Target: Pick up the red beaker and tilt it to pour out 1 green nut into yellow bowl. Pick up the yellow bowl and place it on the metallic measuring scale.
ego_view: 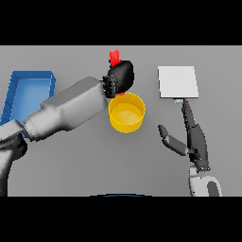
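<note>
My left hand (121, 75) is closed round the red beaker (114, 56) just behind the yellow bowl (126, 112). Only the beaker's top shows above the hand and a red sliver below it; the rest is hidden by the hand. The bowl stands at the table's middle and looks empty inside. No green nut shows. The metallic scale (177, 81) is a flat pale square at the right rear. My right hand (194, 137) rests open on the table right of the bowl, its fingers reaching toward the scale's front edge.
A blue tray (27, 85) lies at the far left of the table, partly behind my left forearm (66, 108), which crosses from the lower left toward the bowl.
</note>
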